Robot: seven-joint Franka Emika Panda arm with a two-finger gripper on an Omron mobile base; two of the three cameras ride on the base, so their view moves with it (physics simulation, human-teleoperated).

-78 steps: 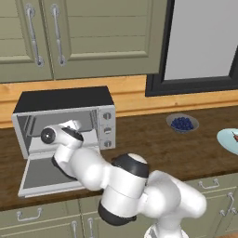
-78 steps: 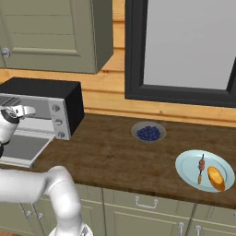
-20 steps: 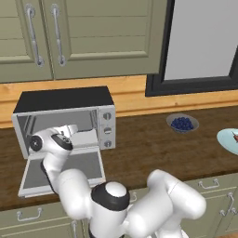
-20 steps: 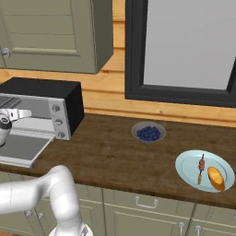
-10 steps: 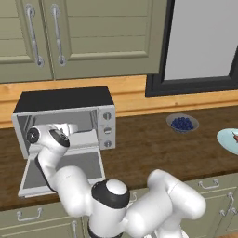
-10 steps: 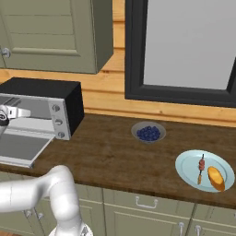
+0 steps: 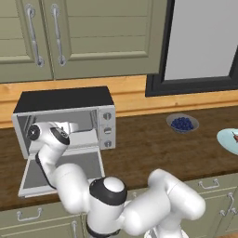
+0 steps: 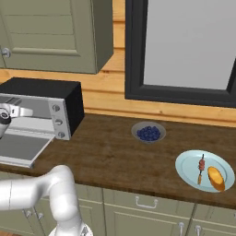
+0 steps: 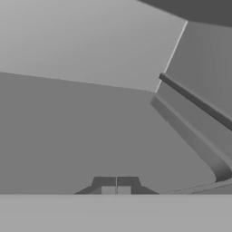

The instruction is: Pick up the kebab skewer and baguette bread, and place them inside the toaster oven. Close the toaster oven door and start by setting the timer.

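The toaster oven stands at the counter's left end. Its door lies folded down flat, open. My gripper is shut and empty. It sits at the oven's mouth above the door, pointing into the grey cavity. The kebab skewer and the baguette bread lie side by side on a light blue plate far to the right. The plate's edge also shows at the right border of the left base view.
A bowl of blueberries sits mid-counter between oven and plate. Three knobs run down the oven's right side. Wall cabinets hang above the oven. My arm loops low in front of the counter's edge.
Since about four seconds ago my hand has shifted left across the oven's opening and the elbow has swung low. Over the last second it rose slightly. The gripper stayed shut.
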